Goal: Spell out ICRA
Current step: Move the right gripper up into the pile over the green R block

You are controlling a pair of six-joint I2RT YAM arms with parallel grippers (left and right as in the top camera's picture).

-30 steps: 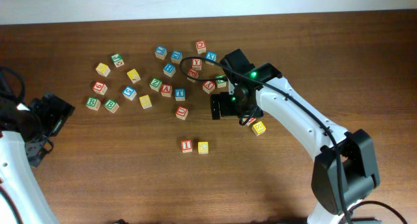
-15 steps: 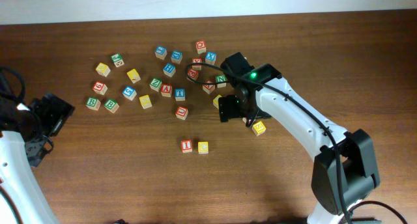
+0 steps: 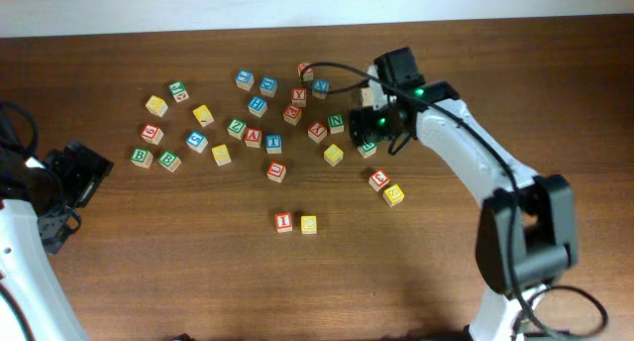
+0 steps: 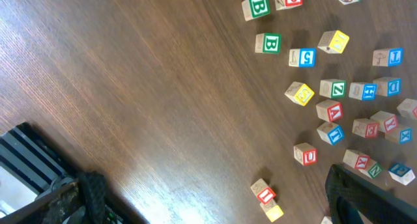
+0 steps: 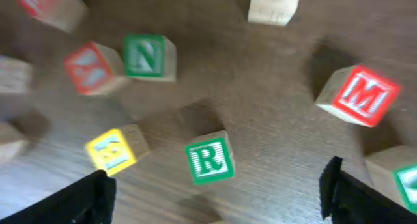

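Note:
The red-lettered I cube (image 3: 284, 221) and the yellow-faced C cube (image 3: 308, 224) sit side by side, a small gap between them, at the front middle of the table; both also show in the left wrist view, I (image 4: 266, 193) and C (image 4: 273, 212). The green-lettered R cube (image 5: 208, 160) lies on the wood just ahead of my open, empty right gripper (image 5: 218, 201), between its spread fingers' line. Overhead, the R cube (image 3: 368, 148) sits under the right gripper (image 3: 376, 133). The red-lettered A cube (image 3: 254, 138) lies in the cluster. My left gripper (image 3: 74, 172) is open and empty at the far left.
Several other letter cubes are scattered across the back middle. A green N cube (image 5: 148, 56), a yellow cube (image 5: 114, 150) and a red M cube (image 5: 359, 95) lie close around the R. A red cube (image 3: 379, 179) and a yellow cube (image 3: 394, 194) lie right of centre.
My right arm has moved back and to the right, from the table's middle to above the R cube, uncovering a yellow cube. The left arm has not moved.

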